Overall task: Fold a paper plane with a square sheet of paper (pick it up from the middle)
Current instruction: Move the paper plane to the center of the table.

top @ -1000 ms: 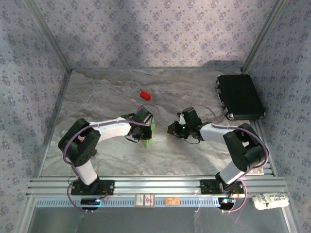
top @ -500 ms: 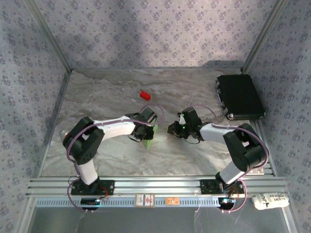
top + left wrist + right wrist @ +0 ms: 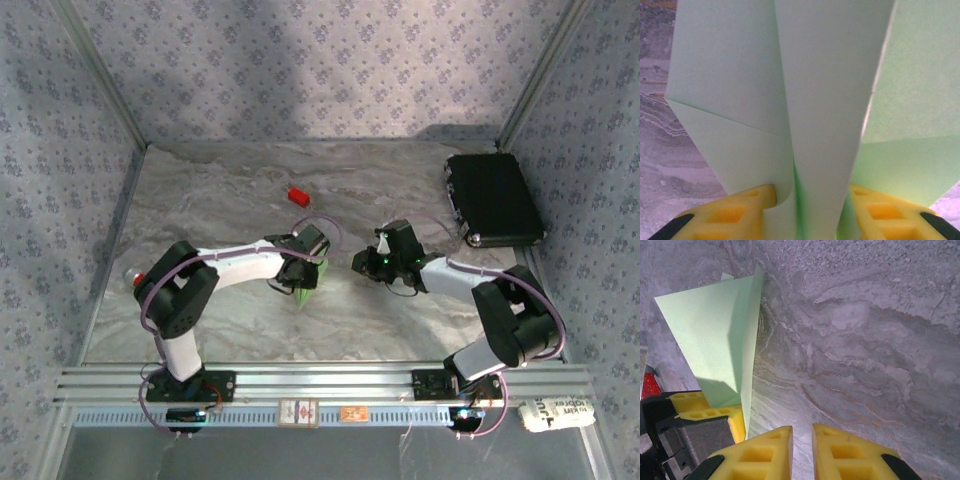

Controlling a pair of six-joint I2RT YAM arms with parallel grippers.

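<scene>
A robot test booth in a lab: patterned wall panels (image 3: 300,70) in metal framing (image 3: 105,78), a marble-look table (image 3: 230,330), aluminium rails (image 3: 320,380) along the bottom edge.

Soft even light; close paper (image 3: 830,100) blurred

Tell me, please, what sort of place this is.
Most likely an enclosed robot test cell in a lab: patterned panel walls box in a marble-look tabletop, and the left arm and right arm are bolted to an aluminium rail at its near edge.
</scene>
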